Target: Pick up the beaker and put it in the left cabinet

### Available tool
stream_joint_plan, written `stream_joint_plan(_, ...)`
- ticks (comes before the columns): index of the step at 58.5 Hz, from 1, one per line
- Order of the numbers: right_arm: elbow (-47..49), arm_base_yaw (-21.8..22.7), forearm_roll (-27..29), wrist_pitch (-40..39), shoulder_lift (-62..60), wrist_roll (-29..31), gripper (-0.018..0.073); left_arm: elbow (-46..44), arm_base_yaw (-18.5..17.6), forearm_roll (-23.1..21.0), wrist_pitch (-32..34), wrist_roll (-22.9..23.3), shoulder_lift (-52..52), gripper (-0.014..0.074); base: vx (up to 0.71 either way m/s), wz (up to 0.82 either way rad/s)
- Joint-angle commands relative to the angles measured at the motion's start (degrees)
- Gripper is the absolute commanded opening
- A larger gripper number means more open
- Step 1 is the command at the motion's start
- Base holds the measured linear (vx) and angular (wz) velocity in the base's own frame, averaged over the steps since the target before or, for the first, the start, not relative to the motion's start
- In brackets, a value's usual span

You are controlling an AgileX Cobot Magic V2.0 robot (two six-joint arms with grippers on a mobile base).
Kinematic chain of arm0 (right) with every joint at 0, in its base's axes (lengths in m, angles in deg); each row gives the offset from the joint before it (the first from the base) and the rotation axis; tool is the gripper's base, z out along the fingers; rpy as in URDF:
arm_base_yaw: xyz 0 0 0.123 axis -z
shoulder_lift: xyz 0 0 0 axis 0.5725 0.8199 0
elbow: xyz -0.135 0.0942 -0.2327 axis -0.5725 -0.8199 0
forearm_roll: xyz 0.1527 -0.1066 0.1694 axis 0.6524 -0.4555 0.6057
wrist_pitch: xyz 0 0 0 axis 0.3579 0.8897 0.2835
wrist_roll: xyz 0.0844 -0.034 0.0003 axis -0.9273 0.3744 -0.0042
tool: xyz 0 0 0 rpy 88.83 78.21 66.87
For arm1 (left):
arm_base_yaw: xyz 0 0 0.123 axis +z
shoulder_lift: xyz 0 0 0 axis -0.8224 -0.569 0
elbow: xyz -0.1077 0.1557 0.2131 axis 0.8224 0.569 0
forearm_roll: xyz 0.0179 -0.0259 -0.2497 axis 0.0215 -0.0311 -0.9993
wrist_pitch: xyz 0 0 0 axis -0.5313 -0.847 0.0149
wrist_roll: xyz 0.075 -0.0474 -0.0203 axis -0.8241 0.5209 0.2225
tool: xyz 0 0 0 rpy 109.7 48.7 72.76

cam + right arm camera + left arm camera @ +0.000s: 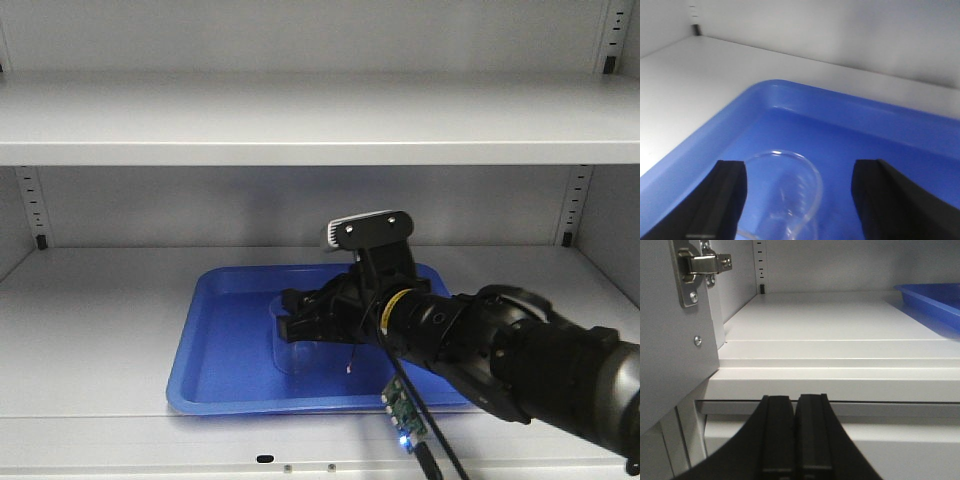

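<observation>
A wide pale shelf (100, 330) runs from side to side, with another shelf (300, 120) above it casting soft shade on the grey back wall (200, 205). Slotted strips (35, 205) with small black clips stand in the back corners. A blue tray (230, 330) lies flat on the lower shelf. At the left edge a metal hinge (700, 267) is screwed to a grey door panel (670, 365). The light is even and cool.

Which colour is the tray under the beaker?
Blue tray, clearest in the front-facing view; the beaker is clear glass.
</observation>
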Motion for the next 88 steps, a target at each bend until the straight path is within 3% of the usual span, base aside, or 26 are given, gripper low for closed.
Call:
stream_joint_plan(1, 1.64, 0.64, 2.39, 0.16, -4.98, 1.09, 0.0473, -1.03, -0.40, -0.18, 5.02, 0.14, 0.59, -0.0006, 0.00, 0.00)
stream_joint_plan(17, -0.61, 3.40, 4.28, 3.19, -10.23, 1.70, 0.0400, -1.03, -0.40, -0.18, 5.02, 0.14, 0.59, -0.0006, 0.00, 0.00)
stream_joint_plan(26, -10.19, 7.34, 10.71, 2.17, -16.22, 2.58, 0.0353, -1.03, -0.40, -0.18, 5.02, 0.14, 0.59, -0.0006, 0.00, 0.00)
stream_joint_plan(34, -20.10, 12.33, 11.00, -0.94, -24.49, 6.14, 0.0312, -1.03, -0.40, -0.18, 5.02, 0.14, 0.59, -0.0006, 0.00, 0.00)
stream_joint_plan(48, -34.91, 22.52, 13.17, -1.57, -41.59, 20.61, 0.0198, -1.03, -0.40, -0.18, 5.02, 0.14, 0.59, -0.0006, 0.00, 0.00)
stream_joint_plan(60, -44.19, 28.77, 22.62, -1.68, -54.04, 37.80, 0.0069, -1.03, -0.40, -0.18, 5.02, 0.14, 0.59, -0.0006, 0.00, 0.00)
stream_joint_plan(64, -48.17, 29.79, 23.43, -1.68, -58.78, 41.65, 0.0017, -1.03, -0.40, -0.18, 5.02, 0.14, 0.59, -0.0006, 0.00, 0.00)
stream_joint_plan(78, -63.97, 29.92, 24.40, -2.92, -76.23, 42.05, -0.0009, -1.03, -0.40, -0.18, 5.02, 0.14, 0.59, -0.0006, 0.00, 0.00)
stream_joint_plan(88, -74.92, 29.92, 24.70, -8.75, -90.57, 41.70, -0.0008, -1.03, -0.40, -0.18, 5.02, 0.14, 0.59, -0.0006, 0.00, 0.00)
